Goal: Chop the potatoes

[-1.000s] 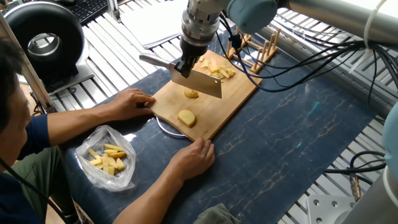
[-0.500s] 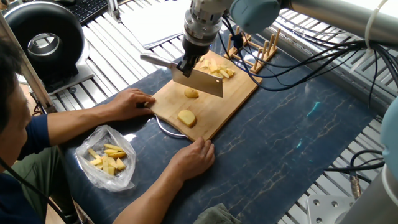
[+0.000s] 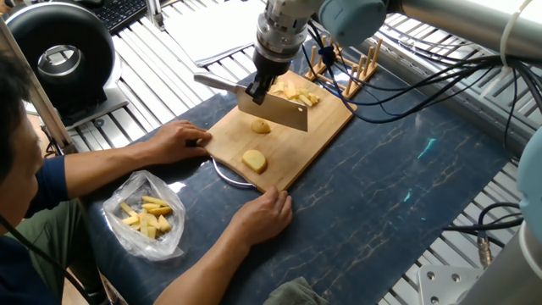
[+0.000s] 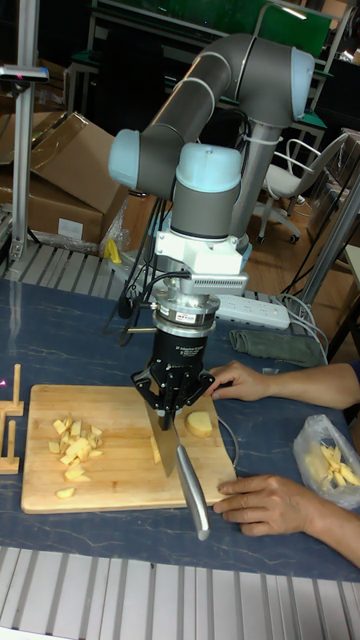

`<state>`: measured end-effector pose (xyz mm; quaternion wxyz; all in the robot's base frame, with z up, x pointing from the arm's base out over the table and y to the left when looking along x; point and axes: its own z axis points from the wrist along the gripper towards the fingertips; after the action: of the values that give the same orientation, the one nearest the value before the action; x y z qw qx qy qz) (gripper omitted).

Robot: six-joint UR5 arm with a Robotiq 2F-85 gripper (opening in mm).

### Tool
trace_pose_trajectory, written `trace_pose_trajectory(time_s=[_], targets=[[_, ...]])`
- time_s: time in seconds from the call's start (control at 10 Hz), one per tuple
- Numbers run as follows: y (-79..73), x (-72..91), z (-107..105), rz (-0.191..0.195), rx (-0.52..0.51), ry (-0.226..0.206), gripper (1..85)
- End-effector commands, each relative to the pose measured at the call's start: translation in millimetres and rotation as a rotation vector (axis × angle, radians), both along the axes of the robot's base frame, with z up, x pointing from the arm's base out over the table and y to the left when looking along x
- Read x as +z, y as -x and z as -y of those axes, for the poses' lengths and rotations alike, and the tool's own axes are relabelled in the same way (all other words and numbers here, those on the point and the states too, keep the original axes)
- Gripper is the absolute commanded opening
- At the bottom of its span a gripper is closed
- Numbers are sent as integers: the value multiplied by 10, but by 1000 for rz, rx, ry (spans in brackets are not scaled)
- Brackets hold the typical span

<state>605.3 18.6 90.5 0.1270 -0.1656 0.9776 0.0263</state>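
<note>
Centrally in the fixed view, the gripper (image 3: 258, 87) is clamped on a knife (image 3: 273, 110), whose broad rectangular steel blade hangs edge-down above a pale wooden cutting board (image 3: 326, 125). Just below the blade lie two cut potato pieces: a small rounded chunk (image 3: 261, 127) directly beneath the edge and a larger, smooth half-round piece (image 3: 254, 160) toward the lower part of the board. Behind the blade, toward the upper right of the board, sits a heap of chopped pieces (image 3: 298, 93), small, angular and pale yellow. Two human hands (image 3: 179, 140) press on the board's lower-left edges. At lower left, a crinkled clear plastic bag (image 3: 148, 213) holds yellow sticks. The board rests on a dark blue, faintly marbled mat (image 3: 398, 186). In the tall fixed view the knife's metal handle (image 4: 195, 490) slants toward the bottom of the frame.
</note>
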Motion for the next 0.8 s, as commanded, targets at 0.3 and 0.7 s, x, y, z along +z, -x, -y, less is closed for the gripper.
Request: trace_pose_trajectory(time_s=[0.3, 0.7], targets=[[16, 1, -4, 3, -6, -17, 10], [34, 12, -7, -4, -13, -21, 10]])
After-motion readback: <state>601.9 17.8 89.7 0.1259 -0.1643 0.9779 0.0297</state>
